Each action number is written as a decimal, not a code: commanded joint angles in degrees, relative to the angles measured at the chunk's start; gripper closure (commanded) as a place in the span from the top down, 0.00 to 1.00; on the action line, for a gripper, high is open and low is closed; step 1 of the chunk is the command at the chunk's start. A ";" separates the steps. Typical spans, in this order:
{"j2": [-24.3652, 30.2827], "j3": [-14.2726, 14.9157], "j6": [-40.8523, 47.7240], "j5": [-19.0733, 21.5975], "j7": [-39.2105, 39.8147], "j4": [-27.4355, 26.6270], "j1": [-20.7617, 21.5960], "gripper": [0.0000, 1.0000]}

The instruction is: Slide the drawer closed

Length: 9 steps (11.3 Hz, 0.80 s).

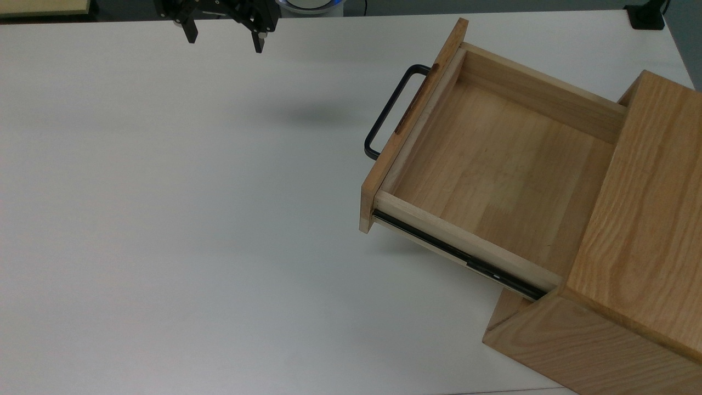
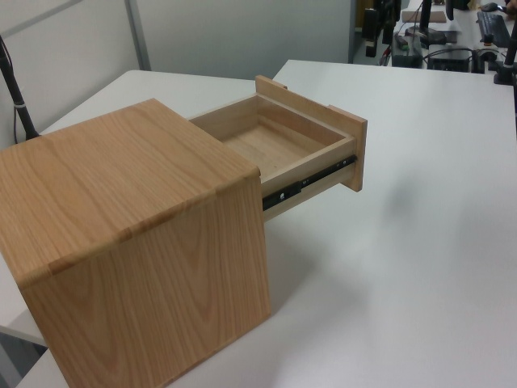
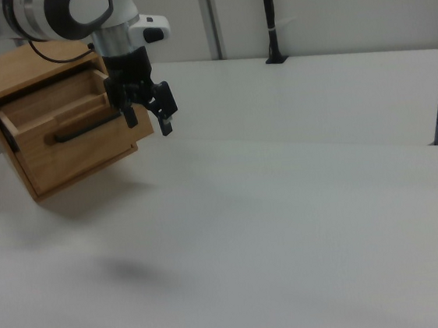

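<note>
The drawer (image 1: pixel 493 164) is pulled well out of the cabinet (image 1: pixel 630 263), at the top view's right on a plain white table (image 1: pixel 192 219). Its black handle (image 1: pixel 392 109) faces the top view's left; a black rail (image 1: pixel 455 252) is exposed along the near side. The gripper (image 1: pixel 225 38) is held above the table at the top view's far edge, well apart from the handle, fingers spread and holding nothing. Its soft shadow (image 1: pixel 312 115) is cast on the table. Grey partition walls and a second desk are seen behind in the left view.
</note>
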<state>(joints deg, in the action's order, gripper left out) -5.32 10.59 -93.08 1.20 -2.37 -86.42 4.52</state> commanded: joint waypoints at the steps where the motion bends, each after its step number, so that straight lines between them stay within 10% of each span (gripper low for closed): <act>1: 1.10 -0.05 1.14 -0.67 1.31 -1.20 -0.21 1.00; 7: 0.84 0.04 0.97 -0.06 1.23 -1.20 -0.21 1.00; 9: 0.84 0.04 1.06 -0.06 5.76 -1.38 -0.21 0.77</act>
<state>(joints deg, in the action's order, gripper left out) -5.35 10.60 -92.92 1.20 -2.24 -86.49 4.47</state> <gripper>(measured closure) 0.035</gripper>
